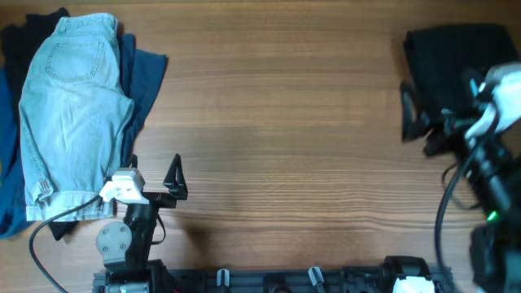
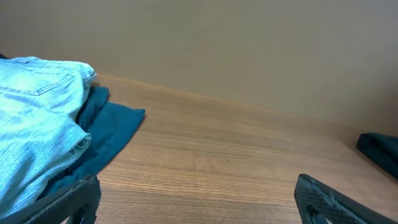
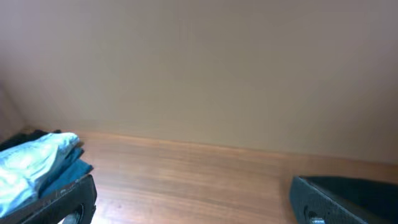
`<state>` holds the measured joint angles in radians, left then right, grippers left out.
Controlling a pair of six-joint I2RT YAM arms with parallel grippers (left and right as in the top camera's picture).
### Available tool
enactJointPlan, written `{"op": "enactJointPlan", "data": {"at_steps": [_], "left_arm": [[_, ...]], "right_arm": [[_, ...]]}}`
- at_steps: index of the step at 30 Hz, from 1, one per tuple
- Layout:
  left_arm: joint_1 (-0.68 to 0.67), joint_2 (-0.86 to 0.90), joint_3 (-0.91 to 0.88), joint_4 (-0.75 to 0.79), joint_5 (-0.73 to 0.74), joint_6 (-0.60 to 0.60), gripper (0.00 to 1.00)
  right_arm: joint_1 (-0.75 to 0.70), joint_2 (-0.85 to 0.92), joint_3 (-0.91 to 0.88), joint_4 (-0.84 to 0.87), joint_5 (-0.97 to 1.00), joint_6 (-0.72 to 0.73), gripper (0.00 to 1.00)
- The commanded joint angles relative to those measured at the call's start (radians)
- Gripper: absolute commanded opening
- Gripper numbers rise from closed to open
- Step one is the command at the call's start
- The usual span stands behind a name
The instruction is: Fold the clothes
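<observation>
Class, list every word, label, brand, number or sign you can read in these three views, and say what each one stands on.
None: no text can be read in any view.
The jeans show only seams and stitching, and no tag is visible.
The blue cloth and the black garment are plain.
Any print on the arm housings is too small to tell.

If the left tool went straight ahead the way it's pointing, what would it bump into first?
Probably nothing close. The left tool points over bare table toward the far wall. The light jeans lie left of its line, and a dark cloth lies far right. Depth is hard to judge.
</observation>
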<state>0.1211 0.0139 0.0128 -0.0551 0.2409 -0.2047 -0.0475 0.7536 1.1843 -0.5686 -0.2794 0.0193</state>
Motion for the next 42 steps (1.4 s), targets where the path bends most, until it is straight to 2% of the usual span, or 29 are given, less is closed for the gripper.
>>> {"op": "enactJointPlan", "data": {"at_steps": [1,7,12,15,19,26,29,32,35,42], "left_arm": [[0.008,-0.007,-0.007,-0.001,-0.006,-0.013,1.00],[0.008,-0.007,-0.007,-0.001,-0.006,-0.013,1.00],[0.008,-0.007,-0.007,-0.001,-0.006,-0.013,1.00],[0.008,-0.007,-0.007,-0.001,-0.006,-0.013,1.00],[0.008,-0.007,-0.007,-0.001,-0.006,-0.013,1.00],[0.008,-0.007,-0.007,-0.001,-0.006,-0.013,1.00],[0.008,-0.007,-0.007,-0.001,-0.006,-0.013,1.00],[0.008,-0.007,-0.007,-0.001,-0.006,-0.013,1.00],[0.008,-0.007,-0.007,-0.001,-0.006,-0.013,1.00],[0.008,-0.007,-0.007,-0.001,-0.006,-0.013,1.00]], "right_arm": [[0.043,-0.111,-0.174,0.113,0.138,-0.016,1.00],[0.042,-0.277,-0.632,0.548,0.092,0.011,1.00],[0.022,-0.432,-0.907,0.755,0.093,0.018,1.00],[-0.010,-0.571,-1.068,0.843,0.116,0.136,1.00],[-0.014,-0.654,-1.143,0.845,0.122,0.143,1.00],[-0.019,-0.713,-1.165,0.763,0.146,0.133,1.00],[-0.029,-0.751,-1.180,0.757,0.133,0.051,1.00],[-0.030,-0.750,-1.180,0.696,0.069,-0.102,1.00],[-0.031,-0.750,-1.180,0.586,0.069,-0.097,1.00],[-0.031,-0.751,-1.180,0.583,0.077,-0.095,1.00]]}}
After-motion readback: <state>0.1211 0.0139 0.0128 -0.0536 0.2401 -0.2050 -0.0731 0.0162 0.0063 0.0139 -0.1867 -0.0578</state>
